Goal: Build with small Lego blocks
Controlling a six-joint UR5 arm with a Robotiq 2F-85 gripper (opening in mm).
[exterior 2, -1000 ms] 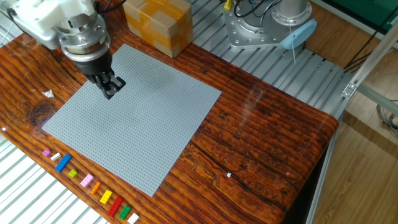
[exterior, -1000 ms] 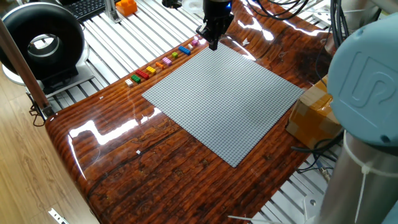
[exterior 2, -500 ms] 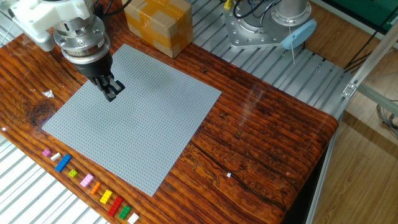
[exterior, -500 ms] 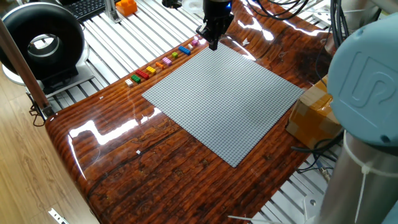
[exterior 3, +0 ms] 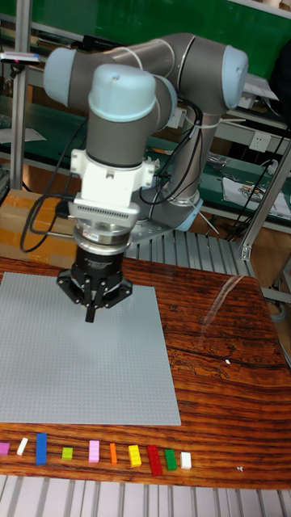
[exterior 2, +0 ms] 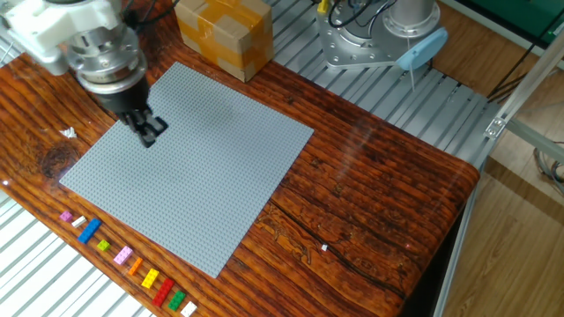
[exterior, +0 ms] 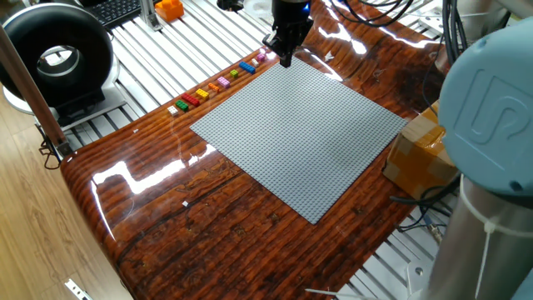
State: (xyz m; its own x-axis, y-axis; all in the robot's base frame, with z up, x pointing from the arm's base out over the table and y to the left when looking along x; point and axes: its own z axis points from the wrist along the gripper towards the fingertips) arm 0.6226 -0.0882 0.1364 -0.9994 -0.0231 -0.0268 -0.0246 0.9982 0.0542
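The small Lego blocks (exterior 2: 132, 264) lie in a row on the wooden table beside the near edge of the grey baseplate (exterior 2: 211, 176); they are pink, white, blue, green, orange, yellow and red. The same row of blocks (exterior 3: 97, 452) shows in the tall view and as blocks (exterior: 218, 83) in one fixed view. My gripper (exterior 2: 150, 134) hangs over the baseplate's left part, fingers pressed together, nothing visible between them. The gripper (exterior 3: 90, 315) points straight down, above the plate (exterior 3: 81, 363). In one fixed view the gripper (exterior: 285, 57) stands at the plate's (exterior: 308, 137) far corner.
A cardboard box (exterior 2: 225, 33) stands past the baseplate's far edge, with the robot base (exterior 2: 379, 35) to its right. A black round device (exterior: 54, 58) and an orange chunky object (exterior: 169, 8) sit off the table. A small white speck (exterior 2: 324, 247) lies on the wood.
The gripper has shifted a little to the left over the baseplate, staying shut. The blocks have not moved.
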